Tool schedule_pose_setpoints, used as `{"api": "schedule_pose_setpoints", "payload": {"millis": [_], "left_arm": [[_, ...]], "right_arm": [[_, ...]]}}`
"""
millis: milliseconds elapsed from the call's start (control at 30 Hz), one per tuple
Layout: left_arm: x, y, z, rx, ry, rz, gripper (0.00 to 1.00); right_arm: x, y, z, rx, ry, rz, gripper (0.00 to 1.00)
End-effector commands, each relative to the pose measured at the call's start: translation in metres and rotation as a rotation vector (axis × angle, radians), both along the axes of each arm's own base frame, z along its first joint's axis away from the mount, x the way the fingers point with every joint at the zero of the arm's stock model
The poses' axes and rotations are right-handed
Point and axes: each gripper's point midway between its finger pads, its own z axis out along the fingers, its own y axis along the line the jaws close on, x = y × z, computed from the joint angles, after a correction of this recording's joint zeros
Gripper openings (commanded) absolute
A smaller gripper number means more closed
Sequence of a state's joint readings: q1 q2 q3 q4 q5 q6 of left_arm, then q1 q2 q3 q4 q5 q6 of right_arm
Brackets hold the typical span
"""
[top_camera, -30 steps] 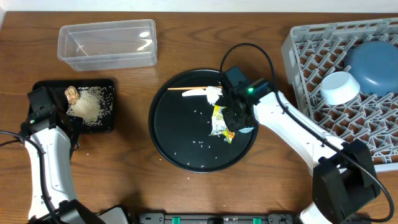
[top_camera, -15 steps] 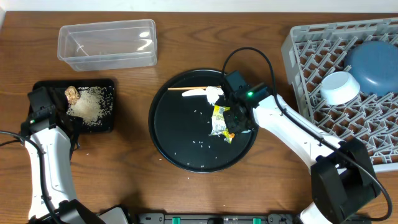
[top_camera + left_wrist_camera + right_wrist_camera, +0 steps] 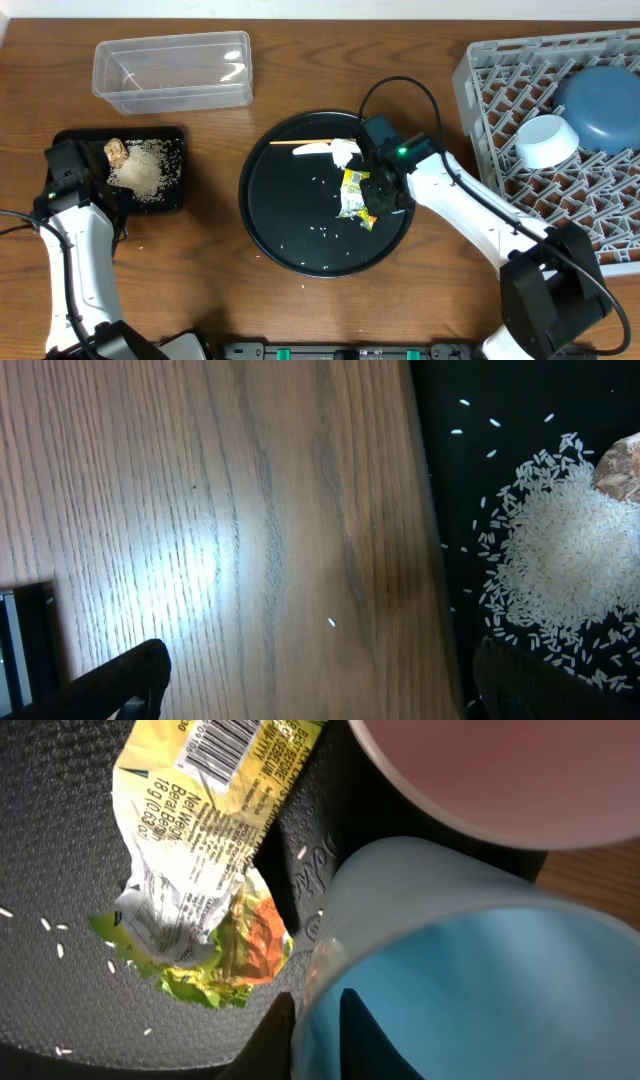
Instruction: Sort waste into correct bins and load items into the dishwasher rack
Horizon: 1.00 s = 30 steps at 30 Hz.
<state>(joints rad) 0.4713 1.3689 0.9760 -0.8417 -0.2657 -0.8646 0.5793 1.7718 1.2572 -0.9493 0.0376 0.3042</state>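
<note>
At right edge of round tray (image 3: 290, 235), R gripper (image 3: 315, 1025) pinches rim of light-blue cup (image 3: 470, 980), wall betw. jaws; L gripper (image 3: 330, 680) spread wide, well left of tray.

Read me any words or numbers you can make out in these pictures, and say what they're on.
"Net Weigh", partly creased: snack wrapper.
"(0.63", cut off by a fold: same wrapper.
Barcode digits and the small print beside them: too blurred to read.
Faint embossed lettering, too unclear to read: black tray, beside the blue cup.

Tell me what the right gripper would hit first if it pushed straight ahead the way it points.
The blue cup: its wall sits right between the right gripper's fingertips. The pink cup lies beyond.
</note>
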Motion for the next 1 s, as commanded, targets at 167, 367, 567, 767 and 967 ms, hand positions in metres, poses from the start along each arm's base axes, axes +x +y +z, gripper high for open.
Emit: {"api": "schedule_pose_setpoints", "payload": {"millis": [167, 367, 567, 767, 967], "left_arm": [[-0.0011, 0.0039, 0.0030, 0.014, 0.002, 0.018, 0.98], [-0.0012, 0.0040, 0.0030, 0.014, 0.002, 0.018, 0.98], [-0.0011, 0.0039, 0.0030, 0.014, 0.002, 0.018, 0.98], [-0.0012, 0.0040, 0.0030, 0.014, 0.002, 0.018, 0.98], [-0.0011, 0.0039, 0.0030, 0.014, 0.002, 0.018, 0.98]], "right_arm": [[0.0094, 0.0088, 0.0121, 0.014, -0.031, -0.005, 0.04], [0.0091, 0.0088, 0.0121, 0.014, -0.030, -0.008, 0.01], [0.0093, 0.0088, 0.0121, 0.014, -0.030, -0.008, 0.03], [0.0093, 0.0091, 0.0121, 0.015, -0.031, -0.008, 0.05], [0.0097, 0.0090, 0.0122, 0.015, -0.032, -0.008, 0.20]]}}
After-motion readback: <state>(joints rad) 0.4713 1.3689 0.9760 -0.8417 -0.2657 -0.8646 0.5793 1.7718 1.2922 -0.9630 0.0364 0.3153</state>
